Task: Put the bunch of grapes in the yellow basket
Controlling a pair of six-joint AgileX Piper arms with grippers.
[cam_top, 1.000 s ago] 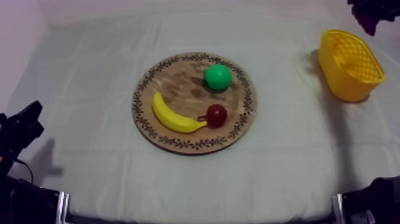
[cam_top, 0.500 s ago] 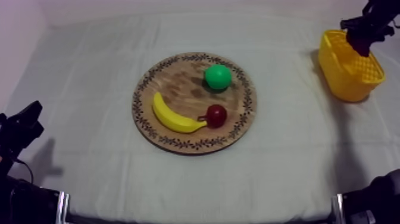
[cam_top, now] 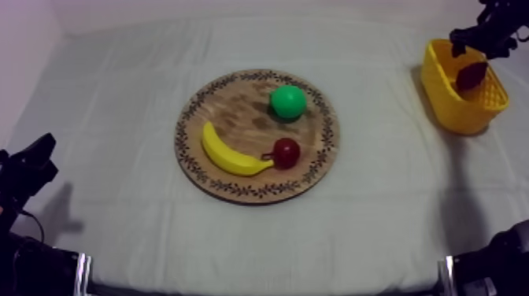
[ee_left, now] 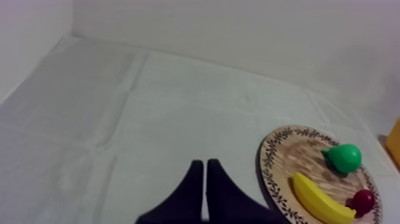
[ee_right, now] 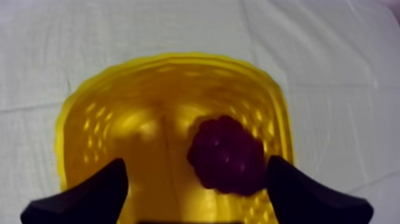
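The dark purple bunch of grapes (ee_right: 226, 156) lies inside the yellow basket (ee_right: 101, 107), free of my fingers; from above the grapes (cam_top: 471, 75) show in the basket (cam_top: 456, 102) at the table's far right. My right gripper (ee_right: 196, 190) hangs open just above the basket's mouth, its fingers (ee_right: 83, 193) wide apart on either side of the grapes. In the top view the right gripper (cam_top: 492, 31) sits over the basket's far end. My left gripper (ee_left: 205, 184) is shut on nothing, low over bare cloth left of the wooden board (ee_left: 280, 155).
On the round wooden board (cam_top: 228, 98) in the table's middle lie a green pear (cam_top: 288, 101), a yellow banana (cam_top: 228, 153) and a small red fruit (cam_top: 286, 153). The left gripper (cam_top: 27, 169) rests at the near left edge.
The right gripper came down over the basket with the grapes, then opened; the grapes dropped into the basket. The left arm stayed still.
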